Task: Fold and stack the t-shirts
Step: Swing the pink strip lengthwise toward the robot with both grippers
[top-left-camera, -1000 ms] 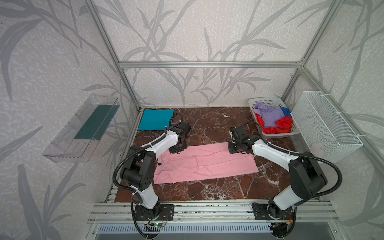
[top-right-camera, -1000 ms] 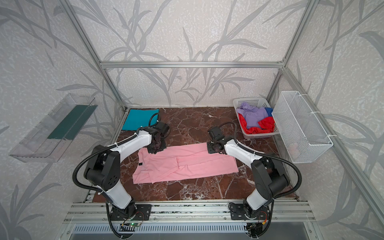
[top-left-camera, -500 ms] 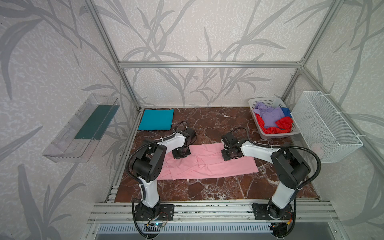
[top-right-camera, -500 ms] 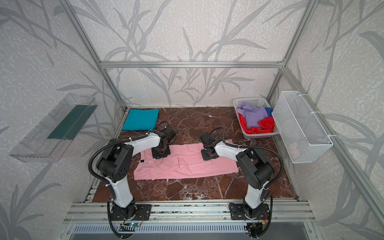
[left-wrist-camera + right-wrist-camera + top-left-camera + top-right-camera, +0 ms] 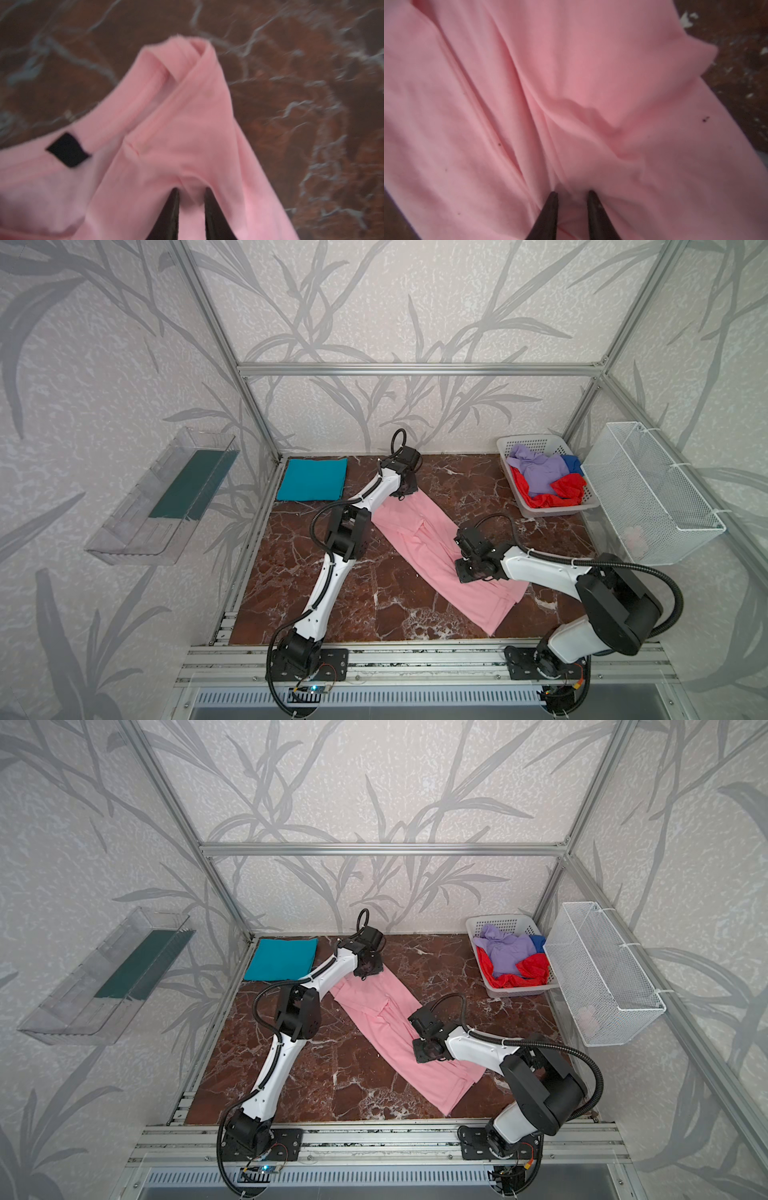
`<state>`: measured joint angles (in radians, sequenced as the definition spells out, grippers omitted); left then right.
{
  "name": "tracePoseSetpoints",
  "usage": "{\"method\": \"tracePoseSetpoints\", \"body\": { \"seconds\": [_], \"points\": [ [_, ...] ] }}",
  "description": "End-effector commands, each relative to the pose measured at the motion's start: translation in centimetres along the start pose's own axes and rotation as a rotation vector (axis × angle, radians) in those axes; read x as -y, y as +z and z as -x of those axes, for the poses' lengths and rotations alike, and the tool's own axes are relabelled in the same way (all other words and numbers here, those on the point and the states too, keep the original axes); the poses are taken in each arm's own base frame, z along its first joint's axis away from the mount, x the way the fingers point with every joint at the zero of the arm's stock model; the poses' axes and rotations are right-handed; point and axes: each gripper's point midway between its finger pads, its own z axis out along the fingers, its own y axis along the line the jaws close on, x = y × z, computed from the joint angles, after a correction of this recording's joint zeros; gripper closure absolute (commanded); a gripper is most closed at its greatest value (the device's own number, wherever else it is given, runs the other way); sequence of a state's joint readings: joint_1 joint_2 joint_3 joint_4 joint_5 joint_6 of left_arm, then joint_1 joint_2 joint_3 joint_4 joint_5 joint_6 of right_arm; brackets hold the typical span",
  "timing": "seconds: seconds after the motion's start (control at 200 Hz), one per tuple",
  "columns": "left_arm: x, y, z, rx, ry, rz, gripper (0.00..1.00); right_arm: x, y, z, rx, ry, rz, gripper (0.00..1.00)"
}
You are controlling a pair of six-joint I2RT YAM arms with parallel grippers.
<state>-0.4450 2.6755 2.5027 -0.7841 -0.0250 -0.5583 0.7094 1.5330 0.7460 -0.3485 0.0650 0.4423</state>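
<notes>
A light pink t-shirt [image 5: 432,556] [image 5: 386,1027] lies stretched out flat on the marble table, running slantwise from far centre to near right in both top views. My left gripper [image 5: 405,491] [image 5: 191,190] is shut on a pinch of its far end, by the collar with the dark neck label [image 5: 67,150]. My right gripper [image 5: 473,572] [image 5: 572,193] is shut on a bunched fold midway between the shirt's long edges, past its middle. A folded teal t-shirt [image 5: 312,479] lies at the far left. Lavender [image 5: 540,468], red [image 5: 565,487] and blue [image 5: 572,462] t-shirts are heaped in the basket.
A white perforated basket [image 5: 540,510] stands at the far right of the table. A white wire mesh bin [image 5: 648,489] hangs on the right wall beside it. A clear shelf [image 5: 166,497] is mounted on the left wall. Aluminium frame posts stand at the table's corners.
The pink t-shirt lay crosswise and now lies slantwise. My left gripper has carried its collar end farther back, and my right gripper has drawn the other part nearer.
</notes>
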Motion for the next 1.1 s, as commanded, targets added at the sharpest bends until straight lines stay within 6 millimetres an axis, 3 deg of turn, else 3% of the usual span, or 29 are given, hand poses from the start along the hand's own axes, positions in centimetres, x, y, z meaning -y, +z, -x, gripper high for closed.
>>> {"method": "tracePoseSetpoints", "body": {
  "seconds": [0.0,0.14,0.225,0.335,0.395,0.485,0.62,0.805,0.95,1.095],
  "points": [
    [4.0,-1.3,0.9,-0.009,0.050,-0.186,0.73,-4.4,0.7,-1.4,-0.055,-0.075,0.101,0.72],
    [6.7,-5.0,2.7,0.025,0.082,-0.326,0.71,-11.8,0.6,0.7,-0.007,-0.189,0.288,0.72],
    [6.8,-8.2,3.3,0.037,0.126,-0.330,0.71,-13.6,-0.7,2.7,0.057,-0.193,0.350,0.71],
    [4.9,-12.8,3.9,0.075,0.160,-0.255,0.71,-12.6,-2.9,4.5,0.138,-0.226,0.302,0.71],
    [3.1,-14.7,3.5,0.085,0.162,-0.187,0.71,-10.7,-4.0,4.9,0.163,-0.213,0.251,0.71],
    [0.4,-16.2,1.5,0.057,0.138,-0.106,0.72,-7.1,-5.1,4.5,0.185,-0.149,0.168,0.71],
    [-2.7,-14.2,-4.7,-0.066,0.077,-0.073,0.72,-2.6,-5.6,2.7,0.202,-0.070,0.074,0.69],
    [-5.2,-9.8,-11.5,-0.243,-0.016,-0.033,0.74,-1.0,-4.7,-0.2,0.114,-0.063,0.046,0.69],
    [-5.9,-7.6,-12.8,-0.265,-0.045,-0.008,0.75,-1.6,-3.1,-2.1,0.016,-0.054,0.076,0.70],
    [-6.0,-5.5,-11.7,-0.244,-0.054,-0.002,0.76,-0.6,-1.3,-3.9,-0.061,-0.018,0.030,0.69]
  ]
}}
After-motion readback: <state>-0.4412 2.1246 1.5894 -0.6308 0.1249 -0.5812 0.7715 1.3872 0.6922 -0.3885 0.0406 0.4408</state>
